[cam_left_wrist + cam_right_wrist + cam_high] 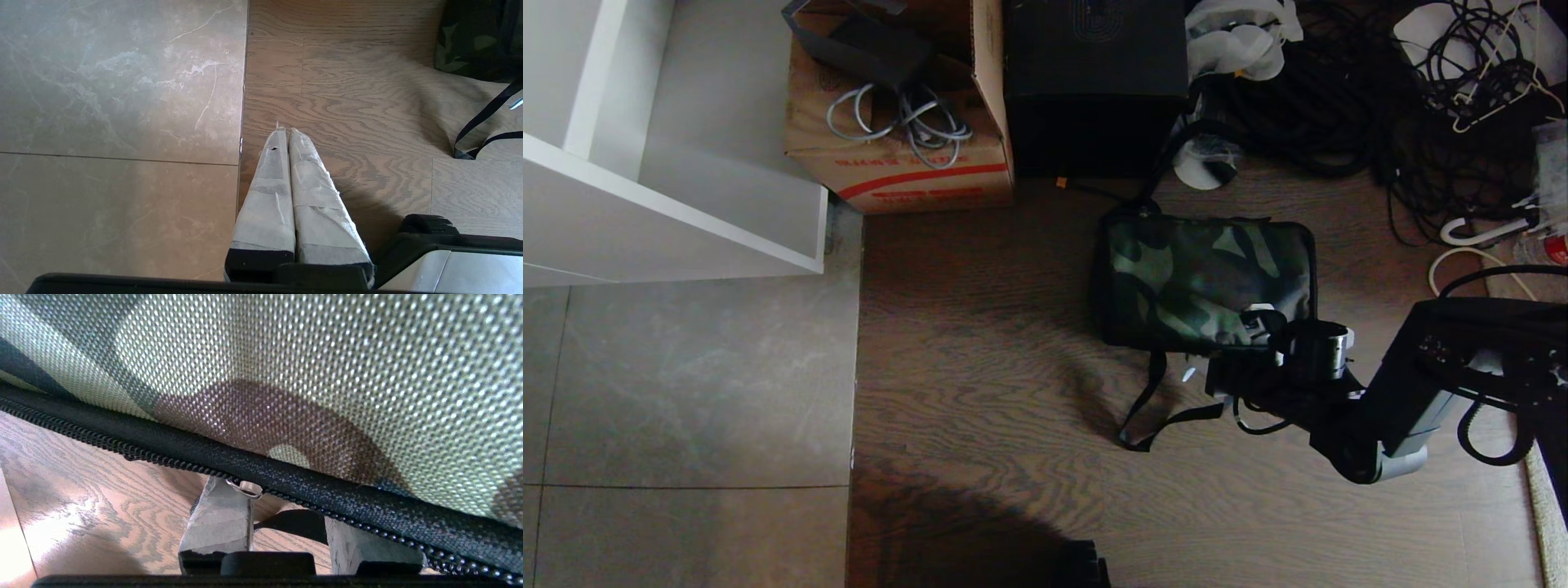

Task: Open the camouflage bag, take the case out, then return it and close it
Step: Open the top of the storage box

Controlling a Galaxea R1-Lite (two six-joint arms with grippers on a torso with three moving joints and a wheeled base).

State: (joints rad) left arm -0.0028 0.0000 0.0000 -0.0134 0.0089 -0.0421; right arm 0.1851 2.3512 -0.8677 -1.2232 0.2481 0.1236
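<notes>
My right gripper [286,522] sits at the near edge of the camouflage bag [1205,282] bc the zipper runs there. Fingers [218,516] part-spread, one beside the zipper pull [245,489]; a grip on it I can't confirm. Bag zipped, case unseen. Left gripper [289,134] pressed together, well apart from the bag.

Right arm [1405,408] reaches in from the right side of the head view, forearm angled low, wrist turned toward the robot's left. Right gripper [286,522] held low and angled down; its two pale padded fingers [218,520] stand apart with a gap between them, tips hidden. Left gripper [288,134] hangs pointing down, padded fingers pressed flat together.
</notes>
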